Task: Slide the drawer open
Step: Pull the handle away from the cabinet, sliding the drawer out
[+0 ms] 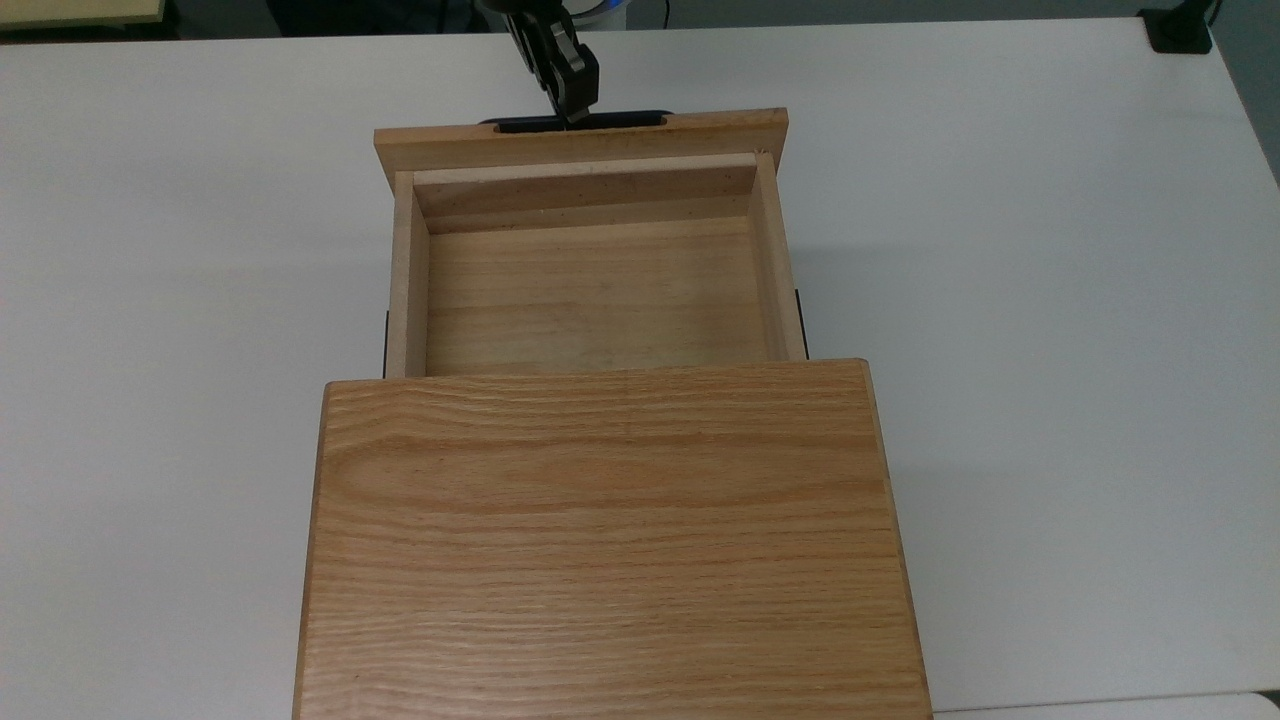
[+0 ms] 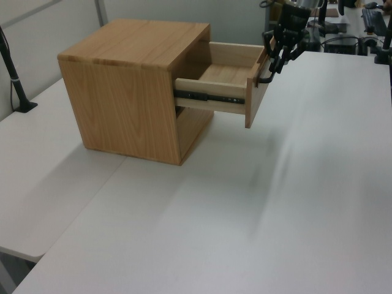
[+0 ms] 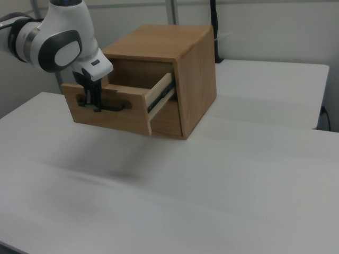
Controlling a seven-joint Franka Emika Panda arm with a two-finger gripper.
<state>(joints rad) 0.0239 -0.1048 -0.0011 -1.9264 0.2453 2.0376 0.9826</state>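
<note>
White table (image 1: pixel 1000 300), drawer (image 1: pixel 590 290) open, gripper (image 1: pixel 572 112) gripping handle (image 1: pixel 620 120)

arm (image 3: pixel 53 39): white rounded shell, grey joint cap | fingers (image 3: pixel 94 98): black, slim

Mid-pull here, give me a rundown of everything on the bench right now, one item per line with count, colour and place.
Oak-grain wooden cabinet: one, warm brown, standing on the table, in the lower centre of the top view.
Light wooden box-shaped drawer: one, pale wood, pulled well out of the cabinet, nothing lying in it.
Long black bar handle: one, black, on the drawer's front panel.
Black metal slide rail: one seen in the left view, along the drawer's side.
White table: white, under everything.
Black stand base: one, at the top view's upper right corner.
Robot arm: one, white and grey, in front of the drawer.
Tool: one, black, closed on the handle.
</note>
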